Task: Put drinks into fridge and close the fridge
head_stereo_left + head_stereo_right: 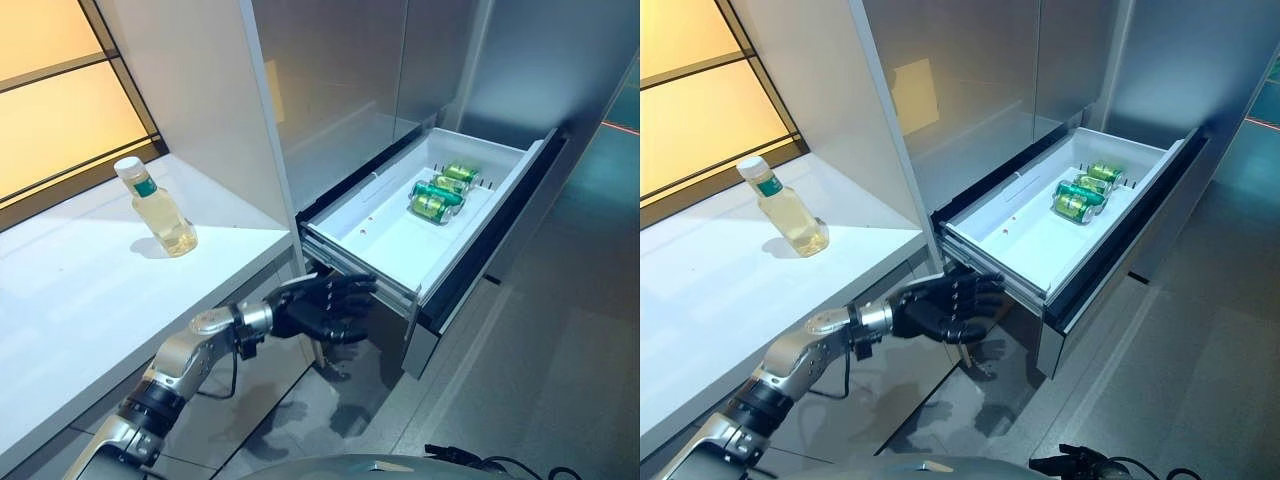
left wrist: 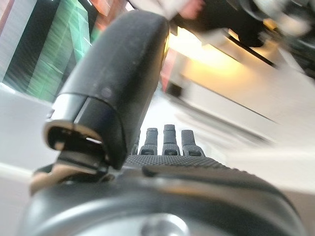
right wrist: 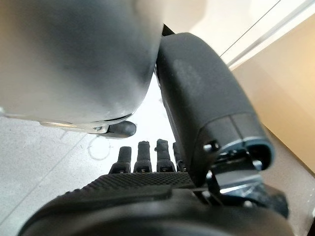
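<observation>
A clear bottle point(image 1: 160, 208) of pale yellow drink with a white cap stands on the white counter point(image 1: 80, 300) at the left. The fridge's white drawer point(image 1: 385, 240) is pulled out, and green cans point(image 1: 441, 193) lie on their sides at its far end. My left hand point(image 1: 322, 307) is open and empty, fingers spread, just below and in front of the drawer's near left corner. Its straight fingers point(image 2: 165, 142) show in the left wrist view. My right hand point(image 3: 142, 183) shows in the right wrist view, open and empty, fingers straight.
The drawer's dark front panel point(image 1: 505, 225) juts out over the grey floor point(image 1: 560, 380). Tall grey fridge doors point(image 1: 340, 90) rise behind the drawer. A white side wall point(image 1: 200, 90) divides counter from fridge. An orange-lit window point(image 1: 50, 100) lies behind the counter.
</observation>
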`<state>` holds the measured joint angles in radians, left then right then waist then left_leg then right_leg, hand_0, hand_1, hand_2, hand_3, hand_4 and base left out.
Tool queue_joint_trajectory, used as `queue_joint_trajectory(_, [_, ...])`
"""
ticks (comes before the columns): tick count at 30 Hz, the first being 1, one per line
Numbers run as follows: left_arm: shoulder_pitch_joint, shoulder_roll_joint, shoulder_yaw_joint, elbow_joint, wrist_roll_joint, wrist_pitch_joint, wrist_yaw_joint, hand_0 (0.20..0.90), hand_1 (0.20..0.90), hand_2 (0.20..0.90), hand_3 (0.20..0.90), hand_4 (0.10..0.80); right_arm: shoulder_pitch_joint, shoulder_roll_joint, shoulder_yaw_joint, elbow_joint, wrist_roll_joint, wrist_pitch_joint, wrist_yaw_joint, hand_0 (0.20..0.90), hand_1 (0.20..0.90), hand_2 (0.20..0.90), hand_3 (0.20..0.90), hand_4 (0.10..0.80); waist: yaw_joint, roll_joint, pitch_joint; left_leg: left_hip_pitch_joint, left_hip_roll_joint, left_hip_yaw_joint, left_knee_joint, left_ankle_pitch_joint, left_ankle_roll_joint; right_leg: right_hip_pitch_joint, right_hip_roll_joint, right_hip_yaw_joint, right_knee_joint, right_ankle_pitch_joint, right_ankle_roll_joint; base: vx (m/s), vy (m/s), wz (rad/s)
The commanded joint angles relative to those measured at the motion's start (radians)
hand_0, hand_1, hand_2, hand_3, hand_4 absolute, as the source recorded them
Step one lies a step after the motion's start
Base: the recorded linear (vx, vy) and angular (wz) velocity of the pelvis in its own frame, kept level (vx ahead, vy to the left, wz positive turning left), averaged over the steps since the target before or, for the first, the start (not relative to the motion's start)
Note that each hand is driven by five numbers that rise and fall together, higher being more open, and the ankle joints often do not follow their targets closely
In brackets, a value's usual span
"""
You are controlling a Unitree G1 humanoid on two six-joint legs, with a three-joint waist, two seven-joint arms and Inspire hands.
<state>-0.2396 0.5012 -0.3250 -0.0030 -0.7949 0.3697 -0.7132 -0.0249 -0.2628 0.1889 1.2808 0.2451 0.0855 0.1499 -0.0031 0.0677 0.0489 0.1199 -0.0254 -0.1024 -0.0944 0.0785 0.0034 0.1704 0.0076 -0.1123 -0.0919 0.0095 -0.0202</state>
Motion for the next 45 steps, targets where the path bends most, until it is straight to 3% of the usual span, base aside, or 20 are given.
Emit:
queue_joint_trajectory(1, [-0.147,0.0,0.119,-0.129,-0.246,-0.11,0.01,0.9,0.9,0.9,0.9,0.8,0.013,0.029,0.039,0.039,-0.017,-0.016,-0.004,0.9,0.9,0.9,0.9,0.8,0.025,-0.025,-0.027,0.022,-0.025,0.048,0.007,-0.094,0.023,-0.024,-0.039,0.032,0.015,0.014,0.062,0.017,-0.024,0.08])
queue_joint_trajectory(4, [-0.182,-0.008,0.169,-0.191,-0.347,-0.142,0.073,0.9,0.9,0.9,0.9,0.8,0.02,0.04,0.053,0.044,-0.012,-0.024,-0.011,0.9,0.9,0.9,0.9,0.8,0.03,-0.03,-0.031,0.022,-0.023,0.044,0.007,-0.094,0.02,-0.019,-0.041,0.02,0.014,0.01,0.059,0.022,-0.027,0.1])
queue_joint_trajectory(9, [-0.212,-0.036,0.27,-0.294,-0.495,-0.333,0.158,0.9,0.9,0.9,0.9,0.8,0.02,0.061,0.074,0.055,-0.013,-0.03,-0.021,0.9,0.9,0.9,0.9,0.8,0.052,-0.044,-0.036,0.02,-0.022,0.024,0.007,-0.093,0.013,-0.009,-0.043,0.0,0.015,-0.003,0.05,0.015,-0.019,0.13])
queue_joint_trajectory(14, [-0.207,-0.025,0.353,-0.331,-0.397,-0.587,0.313,0.9,0.9,0.9,0.9,0.8,0.016,0.072,0.089,0.072,-0.009,-0.047,-0.028,0.9,0.9,0.9,0.9,0.8,0.084,-0.052,-0.038,0.017,-0.025,-0.008,0.007,-0.09,0.01,-0.003,-0.046,-0.024,0.018,-0.015,0.043,0.004,0.0,0.1])
queue_joint_trajectory(18, [-0.2,-0.016,0.415,-0.338,-0.335,-0.696,0.359,0.9,0.9,0.9,0.9,0.8,0.004,0.075,0.099,0.091,-0.003,-0.055,-0.024,0.9,0.9,0.9,0.9,0.8,0.111,-0.061,-0.044,0.013,-0.028,-0.035,0.007,-0.089,0.006,0.001,-0.047,-0.044,0.018,-0.026,0.039,0.002,0.001,0.17])
queue_joint_trajectory(22, [-0.205,-0.002,0.437,-0.355,-0.163,-0.806,0.521,0.9,0.9,0.9,0.9,0.8,-0.009,0.082,0.112,0.103,-0.009,-0.058,-0.024,0.9,0.9,0.9,0.9,0.8,0.126,-0.063,-0.049,0.007,-0.031,-0.056,0.007,-0.087,0.004,0.0,-0.048,-0.056,0.024,-0.034,0.036,-0.001,0.01,0.17])
queue_joint_trajectory(25, [-0.213,0.009,0.445,-0.352,-0.016,-0.825,0.67,0.9,0.9,0.9,0.9,0.8,-0.013,0.087,0.123,0.104,-0.009,-0.056,-0.026,0.9,0.9,0.9,0.9,0.8,0.133,-0.066,-0.049,0.005,-0.033,-0.067,0.007,-0.086,0.004,0.0,-0.049,-0.06,0.03,-0.04,0.035,0.001,0.012,0.11])
queue_joint_trajectory(30, [-0.211,0.025,0.45,-0.319,0.131,-0.787,0.832,0.9,0.9,0.9,0.9,0.8,-0.018,0.094,0.135,0.102,0.001,-0.049,-0.028,0.9,0.9,0.9,0.9,0.8,0.139,-0.066,-0.049,0.004,-0.036,-0.079,0.007,-0.086,0.007,-0.001,-0.051,-0.065,0.035,-0.043,0.035,0.001,0.014,0.11])
queue_joint_trajectory(33, [-0.207,0.037,0.45,-0.304,0.173,-0.756,0.869,0.9,0.9,0.9,0.9,0.8,-0.019,0.095,0.137,0.099,0.001,-0.044,-0.029,0.9,0.9,0.9,0.9,0.8,0.139,-0.065,-0.048,0.005,-0.037,-0.08,0.007,-0.087,0.007,0.0,-0.052,-0.065,0.034,-0.042,0.037,0.002,0.02,0.05])
queue_joint_trajectory(40, [-0.19,0.133,0.457,-0.191,0.302,-0.703,0.935,0.9,0.9,0.9,0.9,0.8,-0.018,0.074,0.128,0.092,-0.01,-0.036,-0.018,0.9,0.9,0.9,0.9,0.8,0.127,-0.057,-0.043,0.009,-0.039,-0.062,0.007,-0.09,0.011,-0.001,-0.054,-0.042,0.03,-0.035,0.044,0.006,0.029,0.0])
queue_joint_trajectory(45, [-0.178,0.168,0.457,-0.121,0.315,-0.677,0.935,0.9,0.9,0.9,0.9,0.8,-0.008,0.057,0.12,0.065,-0.029,-0.018,-0.01,0.9,0.9,0.9,0.9,0.8,0.109,-0.055,-0.037,0.014,-0.037,-0.043,0.007,-0.093,0.014,-0.004,-0.053,-0.02,0.03,-0.028,0.048,0.009,0.022,-0.06])
